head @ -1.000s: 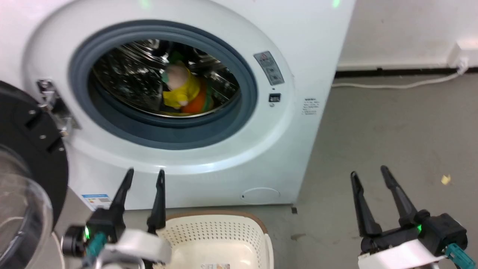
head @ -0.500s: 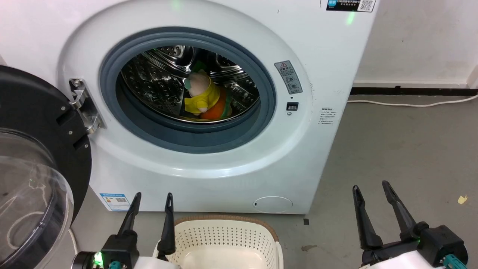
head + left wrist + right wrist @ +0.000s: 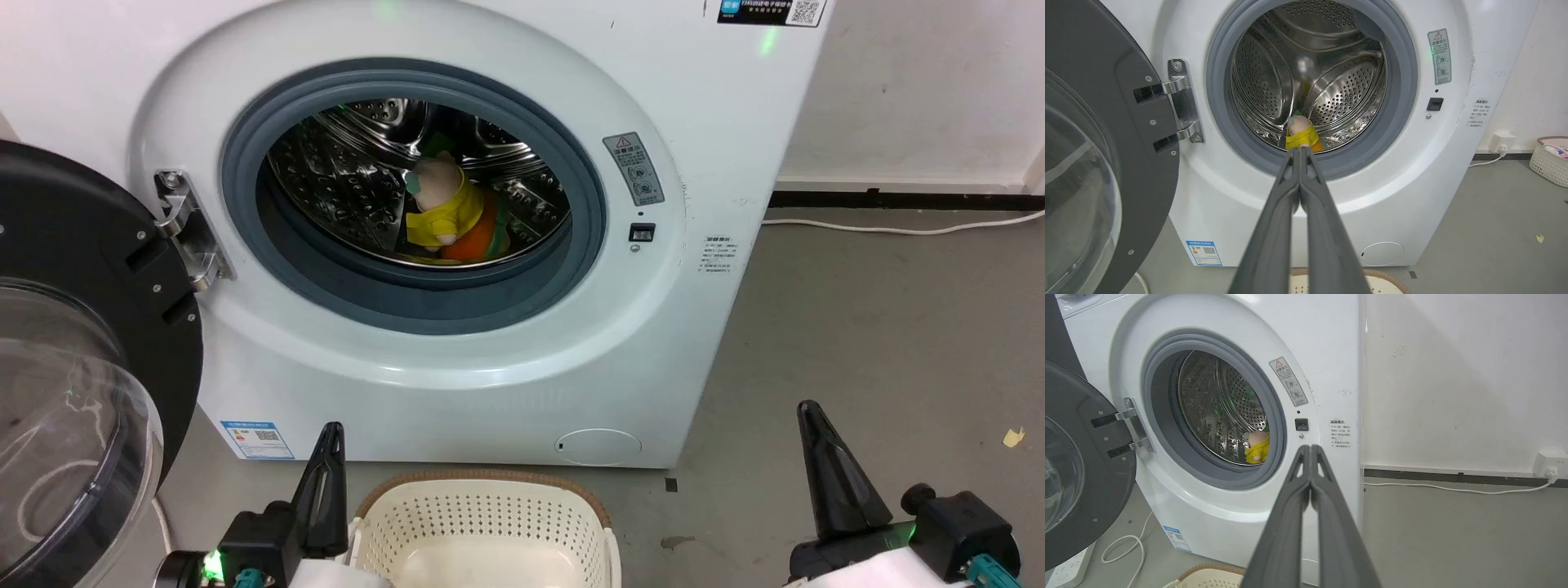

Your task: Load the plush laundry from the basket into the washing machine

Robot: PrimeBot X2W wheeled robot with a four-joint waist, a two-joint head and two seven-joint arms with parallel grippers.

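Since the plush laundry (image 3: 447, 214) lies inside the washing machine (image 3: 457, 359), toward five o'clock in its opening, the left gripper (image 3: 331, 437) and right gripper (image 3: 811, 412), jaws together and empty, should park clear of it.

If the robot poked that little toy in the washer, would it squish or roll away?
Probably it would squish: the plush laundry looks soft and stuffed. It may tip or slide, since it sits on the curved, shiny drum. It seems light, being small.

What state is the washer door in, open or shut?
Open. The door hangs swung out to the left on its hinge, leaving the drum and plush laundry exposed.
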